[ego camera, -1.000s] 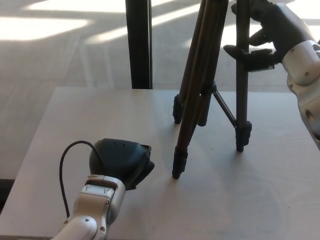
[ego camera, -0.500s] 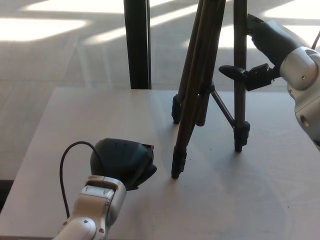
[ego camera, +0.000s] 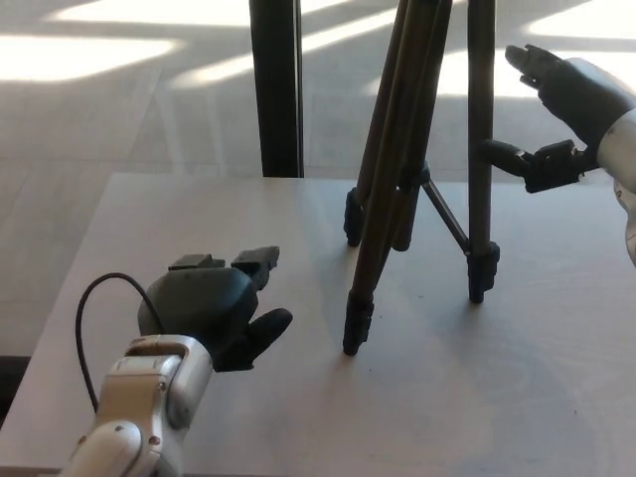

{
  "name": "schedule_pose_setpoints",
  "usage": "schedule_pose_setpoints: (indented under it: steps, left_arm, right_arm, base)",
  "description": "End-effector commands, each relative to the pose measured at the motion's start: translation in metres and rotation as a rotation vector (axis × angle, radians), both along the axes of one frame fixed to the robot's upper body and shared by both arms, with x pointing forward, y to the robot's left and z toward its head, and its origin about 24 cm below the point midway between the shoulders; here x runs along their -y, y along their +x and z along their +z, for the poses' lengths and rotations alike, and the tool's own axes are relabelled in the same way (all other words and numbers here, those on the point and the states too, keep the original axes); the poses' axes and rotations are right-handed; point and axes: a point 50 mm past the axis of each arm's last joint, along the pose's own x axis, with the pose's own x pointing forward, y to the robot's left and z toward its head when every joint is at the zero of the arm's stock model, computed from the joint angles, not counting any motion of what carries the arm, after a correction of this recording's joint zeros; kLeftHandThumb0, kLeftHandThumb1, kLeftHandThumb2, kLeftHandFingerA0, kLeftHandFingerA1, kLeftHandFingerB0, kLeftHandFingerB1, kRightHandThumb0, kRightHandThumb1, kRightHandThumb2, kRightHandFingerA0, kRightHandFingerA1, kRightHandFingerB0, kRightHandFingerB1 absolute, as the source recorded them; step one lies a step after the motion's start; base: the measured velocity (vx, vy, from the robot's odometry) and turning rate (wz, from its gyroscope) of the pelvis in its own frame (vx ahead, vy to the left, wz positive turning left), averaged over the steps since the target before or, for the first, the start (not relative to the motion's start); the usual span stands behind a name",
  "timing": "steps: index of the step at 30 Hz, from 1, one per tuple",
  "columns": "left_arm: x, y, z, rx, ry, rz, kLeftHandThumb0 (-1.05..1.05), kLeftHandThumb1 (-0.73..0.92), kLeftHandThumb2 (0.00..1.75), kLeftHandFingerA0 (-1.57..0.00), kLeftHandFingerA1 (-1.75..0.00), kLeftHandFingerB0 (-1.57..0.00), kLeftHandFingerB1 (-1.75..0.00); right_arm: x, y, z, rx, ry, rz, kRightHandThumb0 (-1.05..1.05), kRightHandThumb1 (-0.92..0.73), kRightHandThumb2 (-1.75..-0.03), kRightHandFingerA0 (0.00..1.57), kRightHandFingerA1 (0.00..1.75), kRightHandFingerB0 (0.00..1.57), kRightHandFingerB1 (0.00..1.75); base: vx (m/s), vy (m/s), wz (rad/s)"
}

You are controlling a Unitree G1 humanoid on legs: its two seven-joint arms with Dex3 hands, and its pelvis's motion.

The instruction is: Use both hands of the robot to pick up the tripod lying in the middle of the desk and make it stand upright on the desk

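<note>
The dark tripod (ego camera: 417, 169) stands upright on the pale desk (ego camera: 497, 397), its three rubber feet spread on the surface and its top out of the picture. My right hand (ego camera: 561, 109) hovers just right of the right leg, open, fingers apart and off the leg. My left hand (ego camera: 214, 298) sits low over the desk left of the front leg, open, holding nothing, a hand's width from the front foot (ego camera: 356, 323).
A black vertical post (ego camera: 275, 84) rises behind the desk's far edge. Sunlit floor lies beyond. A black cable (ego camera: 89, 308) loops off my left wrist. The desk's near right part is bare wood.
My right hand has let go of the tripod's right leg and pulled back to the right. My left hand has drawn back to the left, fingers spread. The tripod stays standing.
</note>
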Motion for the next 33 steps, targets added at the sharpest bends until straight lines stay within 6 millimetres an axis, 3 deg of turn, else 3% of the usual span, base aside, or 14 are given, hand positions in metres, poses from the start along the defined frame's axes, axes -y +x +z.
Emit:
schedule_pose_setpoints:
  steps: [1, 7, 11, 16, 17, 18, 19, 20, 22, 28, 30, 31, 32, 33]
  left_arm:
    - [-0.066, -0.024, 0.012, -0.357, -0.502, -0.007, -1.0, 0.59, 1.02, 0.0, -0.16, 0.0, 0.0]
    - [-0.142, -0.071, 0.015, -0.308, -0.611, 0.163, -0.82, 0.52, 0.99, 0.0, -0.26, 0.0, -0.18]
    - [-0.215, -0.12, -0.004, -0.25, -0.763, 0.445, -0.84, 0.55, 0.98, -0.02, -0.45, -0.07, -0.4]
    - [-0.245, -0.152, -0.013, -0.227, -0.909, 0.603, -0.85, 0.55, 0.96, -0.01, -0.49, -0.09, -0.53]
    - [-0.252, -0.16, -0.014, -0.204, -0.931, 0.633, -0.41, 0.36, 0.99, -0.05, -0.58, 0.0, -0.52]
    - [-0.257, -0.17, -0.015, -0.168, -0.95, 0.661, -0.85, 0.56, 0.95, -0.02, -0.61, -0.11, -0.59]
    - [-0.265, -0.183, -0.014, -0.121, -0.966, 0.703, -0.87, 0.55, 0.96, -0.02, -0.63, -0.13, -0.61]
    - [-0.274, -0.194, -0.015, -0.091, -1.001, 0.75, -0.85, 0.55, 0.95, -0.02, -0.62, -0.14, -0.6]
    - [-0.298, -0.226, -0.019, 0.048, -1.158, 0.894, -0.83, 0.57, 0.95, -0.09, -0.68, -0.17, -0.62]
    - [-0.317, -0.258, -0.033, 0.258, -1.311, 1.08, -0.83, 0.75, 0.62, -0.08, -0.84, -0.08, -0.73]
    - [-0.319, -0.267, -0.038, 0.284, -1.345, 1.125, -0.83, 0.74, 0.62, -0.08, -0.86, -0.06, -0.75]
    - [-0.321, -0.271, -0.04, 0.292, -1.358, 1.151, -0.84, 0.73, 0.62, -0.08, -0.88, -0.05, -0.76]
    - [-0.322, -0.275, -0.044, 0.307, -1.37, 1.175, -0.84, 0.73, 0.61, -0.05, -0.93, -0.03, -0.8]
    - [-0.323, -0.278, -0.045, 0.314, -1.37, 1.192, -0.84, 0.73, 0.61, -0.05, -0.92, -0.03, -0.79]
  right_arm:
    - [0.093, -0.049, -0.019, -0.073, 0.3, -0.001, -0.86, -0.67, -0.61, 0.0, 0.0, 0.0, 0.0]
    - [0.179, -0.135, -0.039, -0.067, 0.455, -0.067, -0.9, -0.72, -0.62, 0.0, 0.0, 0.0, 0.0]
    - [0.242, -0.203, -0.051, -0.011, 0.734, -0.536, -0.86, -0.57, -0.83, 0.0, 0.0, 0.0, 0.02]
    - [0.277, -0.238, -0.051, 0.058, 0.771, -0.908, -0.99, -0.58, -0.87, 0.0, 0.0, 0.0, 0.01]
    - [0.284, -0.249, -0.05, 0.125, 0.814, -0.983, -1.02, -0.61, -1.01, 0.0, 0.2, 0.0, 0.0]
    - [0.292, -0.26, -0.051, 0.202, 0.83, -1.047, -1.01, -0.64, -1.03, 0.0, 0.2, 0.0, 0.0]
    - [0.301, -0.276, -0.05, 0.296, 0.821, -1.135, -0.94, -0.8, -0.65, 0.0, 0.0, 0.0, 0.11]
    - [0.308, -0.29, -0.049, 0.357, 0.803, -1.213, -1.01, -0.68, -1.06, 0.0, 0.19, 0.0, 0.0]
    - [0.323, -0.323, -0.045, 0.546, 0.779, -1.341, -1.01, -0.77, -1.06, 0.0, 0.18, 0.0, 0.03]
    - [0.328, -0.34, -0.062, 0.715, 0.763, -1.457, -0.74, -0.71, -0.8, 0.0, 0.0, 0.0, 0.02]
    - [0.327, -0.343, -0.072, 0.664, 0.74, -1.474, -0.9, -0.74, -1.02, 0.0, 0.28, 0.0, 0.11]
    - [0.325, -0.342, -0.077, 0.685, 0.748, -1.495, -0.7, -0.88, -0.66, 0.0, 0.0, 0.0, 0.04]
    - [0.324, -0.34, -0.084, 0.699, 0.756, -1.54, -0.68, -0.69, -0.79, 0.0, 0.03, 0.0, 0.07]
    - [0.323, -0.339, -0.088, 0.662, 0.764, -1.577, -0.77, -0.87, -0.68, 0.0, 0.0, 0.0, 0.09]
  base:
    - [0.0, 0.0, 0.0]
    - [0.0, 0.0, 0.0]
    - [0.0, 0.0, 0.0]
    - [0.0, 0.0, 0.0]
    - [0.0, 0.0, 0.0]
    - [0.0, 0.0, 0.0]
    - [0.0, 0.0, 0.0]
    - [0.0, 0.0, 0.0]
    - [0.0, 0.0, 0.0]
    - [0.0, 0.0, 0.0]
    - [0.0, 0.0, 0.0]
    - [0.0, 0.0, 0.0]
    - [0.0, 0.0, 0.0]
    - [0.0, 0.0, 0.0]
